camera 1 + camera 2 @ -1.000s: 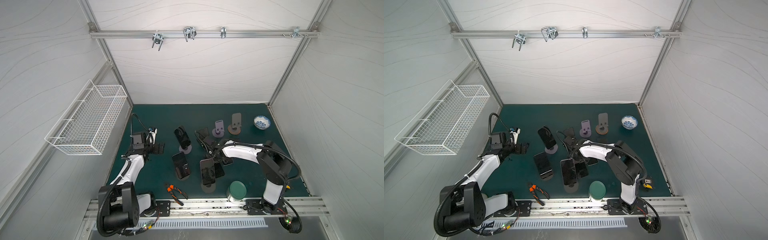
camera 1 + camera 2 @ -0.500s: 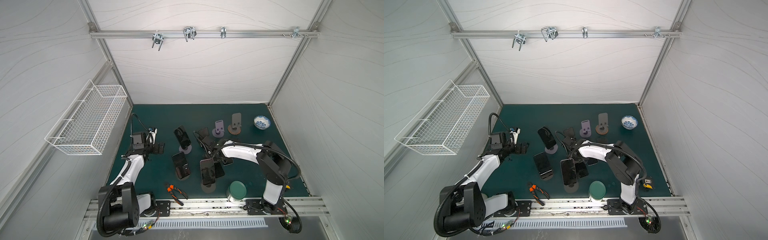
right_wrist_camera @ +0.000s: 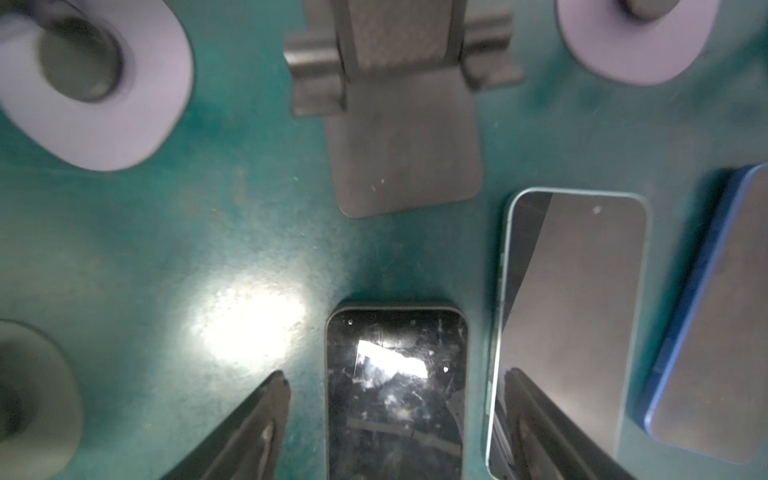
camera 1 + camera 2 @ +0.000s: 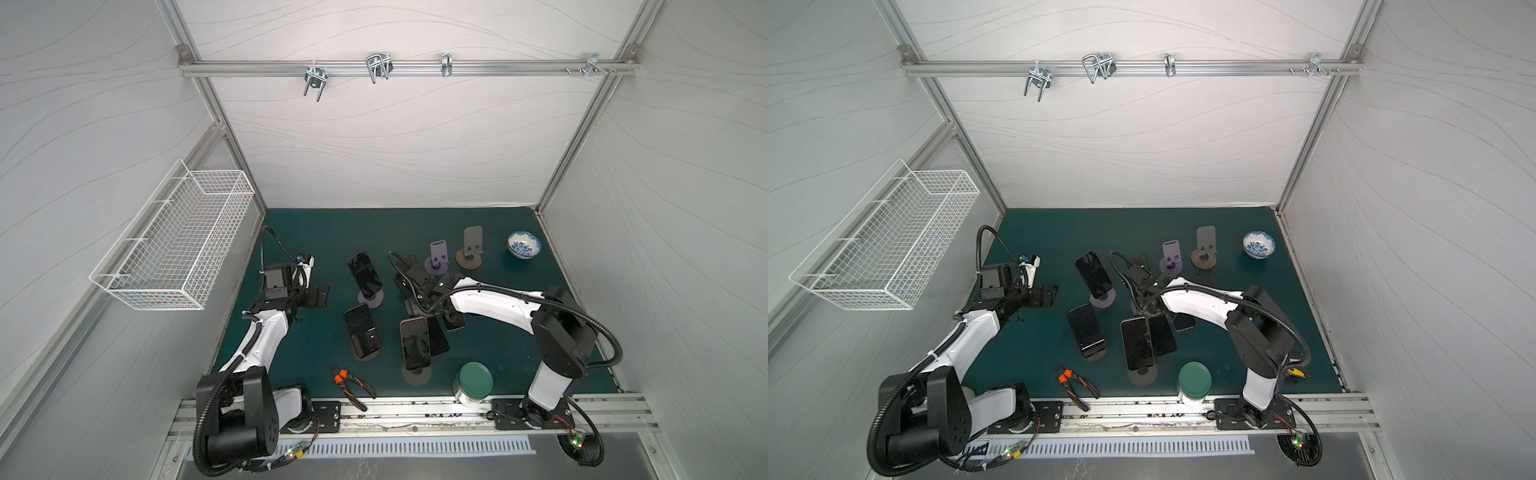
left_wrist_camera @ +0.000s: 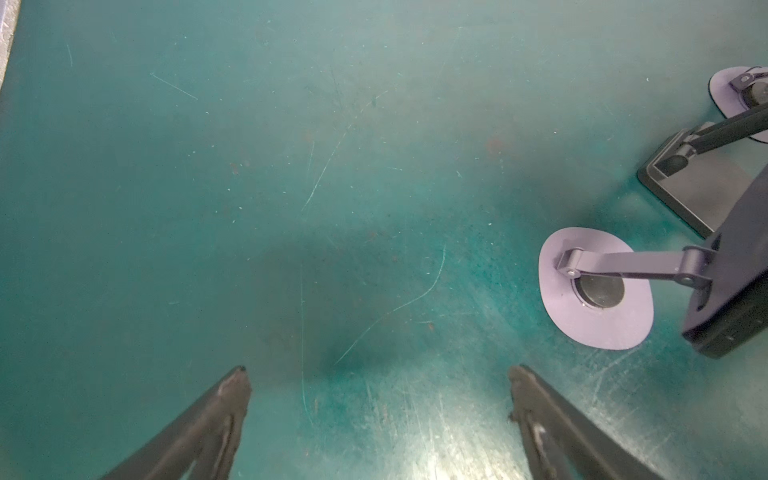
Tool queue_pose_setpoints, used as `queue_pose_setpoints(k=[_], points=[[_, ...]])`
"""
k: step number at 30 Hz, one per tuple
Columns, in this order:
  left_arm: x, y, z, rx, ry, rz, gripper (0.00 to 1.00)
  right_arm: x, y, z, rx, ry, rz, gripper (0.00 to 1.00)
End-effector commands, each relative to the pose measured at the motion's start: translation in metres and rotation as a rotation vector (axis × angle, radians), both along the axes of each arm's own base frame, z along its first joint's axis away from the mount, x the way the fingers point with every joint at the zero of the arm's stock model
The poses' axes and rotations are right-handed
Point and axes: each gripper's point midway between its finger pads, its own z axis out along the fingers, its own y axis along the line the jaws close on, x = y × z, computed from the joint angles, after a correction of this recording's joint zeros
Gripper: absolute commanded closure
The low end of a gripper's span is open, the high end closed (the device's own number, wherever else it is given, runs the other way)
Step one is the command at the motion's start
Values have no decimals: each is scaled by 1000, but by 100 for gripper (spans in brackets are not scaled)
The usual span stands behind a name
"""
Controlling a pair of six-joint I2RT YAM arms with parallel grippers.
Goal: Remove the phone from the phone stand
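Top views first: the left gripper (image 4: 318,296) is parked over bare green mat (image 4: 316,232) on the left, well apart from the clutter. In both top views the right arm (image 4: 490,305) stretches into the middle bunch of phones and stands, and its wrist covers the fingers. Left wrist cam: that gripper's fingers (image 5: 232,399) are spread wide with nothing but scratched mat between them, and a lilac stand base (image 5: 594,291) sits further out. Right wrist cam: the right gripper (image 3: 395,384) is open and straddling a scratched black phone (image 3: 395,415). A strip of mat shows on both sides, so neither finger touches it. An empty dark stand (image 3: 399,124) sits just past the phone's end, not touching. A light-blue phone (image 3: 573,311) lies right beside the black one, with a blue phone (image 3: 715,316) beyond that.
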Motion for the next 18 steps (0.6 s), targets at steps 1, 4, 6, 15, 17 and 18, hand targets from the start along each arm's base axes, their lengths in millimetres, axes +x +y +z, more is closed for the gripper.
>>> queue_pose_setpoints(k=[1,4,6,15,17,18], points=[[7,-1,15,10,-59,-17,1,10,-4,31,21,-68,4,18],[7,-1,15,10,-59,-18,1,17,-7,42,45,-96,0,17],[7,-1,14,9,-55,-18,1,21,-6,48,73,-102,3,17],[7,-1,13,7,-53,-19,1,39,5,73,132,-163,27,14],[7,-2,14,7,-54,-19,1,41,5,81,143,-180,37,13],[7,-2,14,6,-54,-20,2,41,4,85,148,-187,41,12]])
